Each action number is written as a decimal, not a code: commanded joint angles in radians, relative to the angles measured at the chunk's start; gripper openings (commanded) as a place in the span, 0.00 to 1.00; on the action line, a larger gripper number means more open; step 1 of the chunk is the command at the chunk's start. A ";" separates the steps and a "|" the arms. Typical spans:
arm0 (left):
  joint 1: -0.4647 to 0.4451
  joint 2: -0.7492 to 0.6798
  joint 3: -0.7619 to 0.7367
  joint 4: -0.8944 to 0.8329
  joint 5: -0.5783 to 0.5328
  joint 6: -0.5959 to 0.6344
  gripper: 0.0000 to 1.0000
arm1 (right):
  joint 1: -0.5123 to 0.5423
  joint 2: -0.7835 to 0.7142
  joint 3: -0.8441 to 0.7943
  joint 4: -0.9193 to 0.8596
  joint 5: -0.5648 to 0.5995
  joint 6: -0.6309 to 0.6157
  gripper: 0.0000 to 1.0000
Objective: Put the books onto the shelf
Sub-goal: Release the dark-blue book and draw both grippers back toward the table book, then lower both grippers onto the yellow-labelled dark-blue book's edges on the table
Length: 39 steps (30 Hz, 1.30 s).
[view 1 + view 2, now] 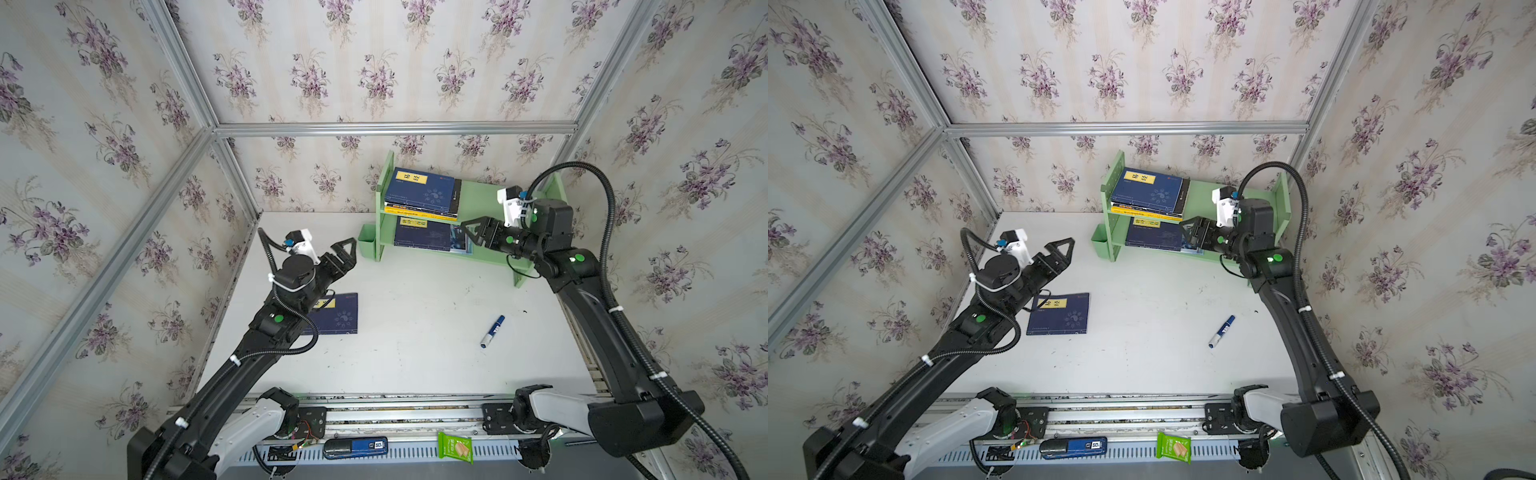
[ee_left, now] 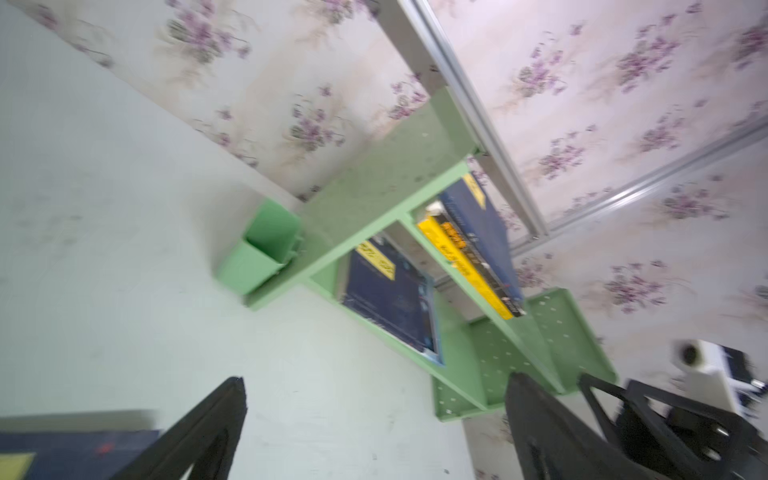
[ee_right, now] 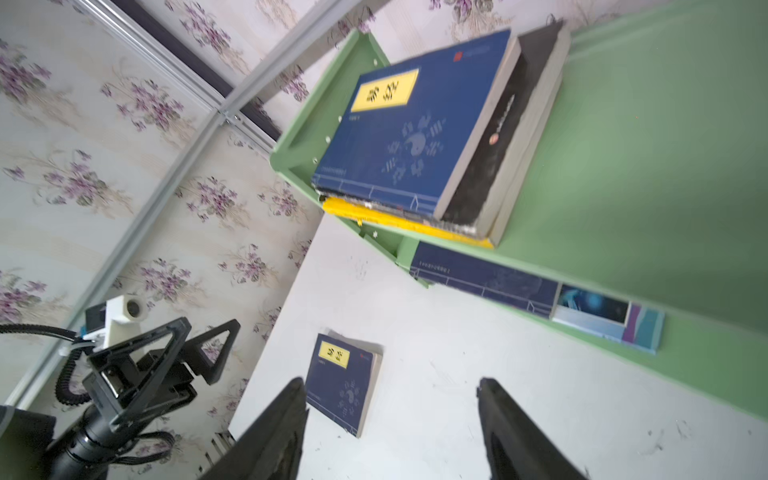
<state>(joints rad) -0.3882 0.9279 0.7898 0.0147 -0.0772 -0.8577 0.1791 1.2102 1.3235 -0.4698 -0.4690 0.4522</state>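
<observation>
Both gaping empty, the left tool (image 1: pixel 347 249) is hovering just beyond the thin navy book (image 1: pixel 338 316) lying flat on the table (image 1: pixel 415 332), risking a slipped pinch, while the right tool (image 1: pixel 469 235) is risking nudging the books (image 1: pixel 422 235) stacked on the shelf (image 1: pixel 482 195).

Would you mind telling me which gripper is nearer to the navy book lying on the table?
Left. The left gripper hovers just past the book, on the side toward the shelf; the right gripper is far off, high up in front of the shelf.
</observation>
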 commanded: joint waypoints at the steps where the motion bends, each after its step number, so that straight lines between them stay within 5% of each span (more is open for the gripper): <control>1: 0.096 -0.093 -0.082 -0.181 -0.075 0.082 0.99 | 0.077 -0.055 -0.070 0.009 0.164 -0.021 0.68; 8: 0.381 -0.128 -0.282 -0.239 0.178 0.032 0.99 | 0.444 -0.092 -0.298 0.221 0.404 0.024 0.69; 17: 0.393 -0.097 -0.503 -0.121 0.307 -0.154 0.99 | 0.668 0.267 -0.242 0.460 0.384 -0.044 0.78; 23: 0.394 -0.138 -0.564 -0.113 0.320 -0.215 0.99 | 0.705 0.554 -0.053 0.524 0.314 -0.060 0.91; 31: 0.395 -0.095 -0.580 -0.088 0.357 -0.234 0.99 | 0.717 0.864 0.228 0.500 0.281 -0.072 0.91; 39: 0.395 -0.090 -0.587 -0.087 0.318 -0.229 0.99 | 0.716 1.103 0.469 0.361 0.341 -0.061 0.64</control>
<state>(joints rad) 0.0055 0.8310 0.2081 -0.0593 0.2619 -1.0824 0.8940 2.2719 1.7359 -0.0494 -0.1547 0.3931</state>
